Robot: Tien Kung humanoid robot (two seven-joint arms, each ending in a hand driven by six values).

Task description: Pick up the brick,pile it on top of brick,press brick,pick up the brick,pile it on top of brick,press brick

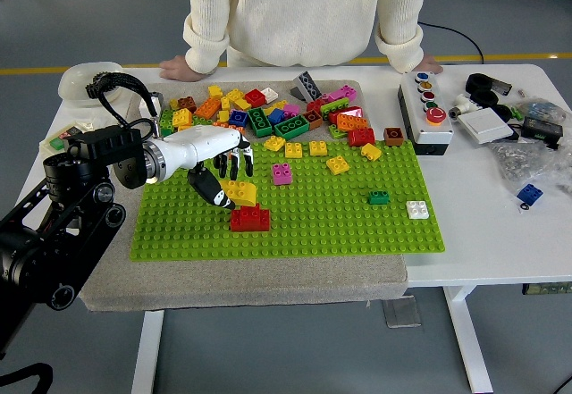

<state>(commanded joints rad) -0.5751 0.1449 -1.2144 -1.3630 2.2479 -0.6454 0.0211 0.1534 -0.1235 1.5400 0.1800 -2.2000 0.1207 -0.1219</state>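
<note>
My left hand (225, 175) holds a yellow brick (241, 191) between thumb and fingers, just above and to the left of the red brick (250, 218) that stands on the green baseplate (340, 220). The yellow brick's lower edge is close over the red brick's top; I cannot tell whether they touch. My right hand is out of the picture.
A heap of loose coloured bricks (268, 113) lies along the baseplate's far edge. Single bricks sit on the plate: pink (282, 174), yellow (338, 164), dark green (379, 197), white (417, 209). A button box (426, 113) stands to the right. A person's hands (179, 69) rest on the table's far edge.
</note>
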